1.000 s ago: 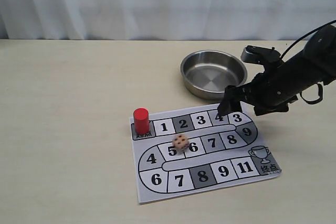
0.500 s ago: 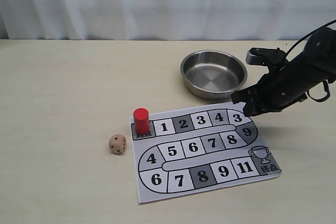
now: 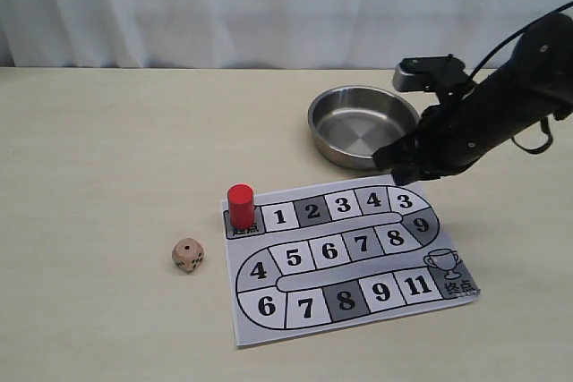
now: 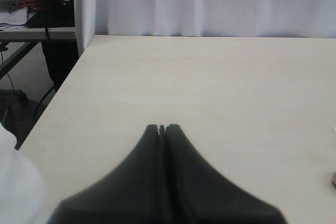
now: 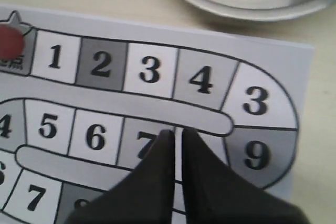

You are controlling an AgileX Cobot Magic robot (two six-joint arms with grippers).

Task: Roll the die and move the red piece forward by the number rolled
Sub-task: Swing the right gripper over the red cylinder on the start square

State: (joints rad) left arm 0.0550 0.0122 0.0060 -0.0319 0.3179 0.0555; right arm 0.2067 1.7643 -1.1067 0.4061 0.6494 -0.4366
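The die point(image 3: 188, 255) lies on the bare table just left of the paper game board point(image 3: 295, 324), with one dark pip showing on its top face. The red piece point(image 3: 240, 206) stands upright on the start square at the board's upper left; in the right wrist view the red piece point(image 5: 9, 40) is a blur at the frame's edge. My right gripper point(image 3: 397, 170) point(image 5: 176, 132) hovers over the board's far right part, near the squares 4 and 3, shut with only a slit and nothing in it. My left gripper point(image 4: 163, 128) is shut and empty above bare table.
A steel bowl point(image 3: 363, 127) sits empty just beyond the board, and my right arm point(image 3: 488, 114) reaches past its right rim. A white curtain point(image 3: 269, 6) closes off the back. The left wrist view shows the table's edge point(image 4: 58, 95).
The die has rolled off the board's squares 5 and 6 and leftward onto the table, where it has settled. My right gripper has moved back from the board towards the bowl.
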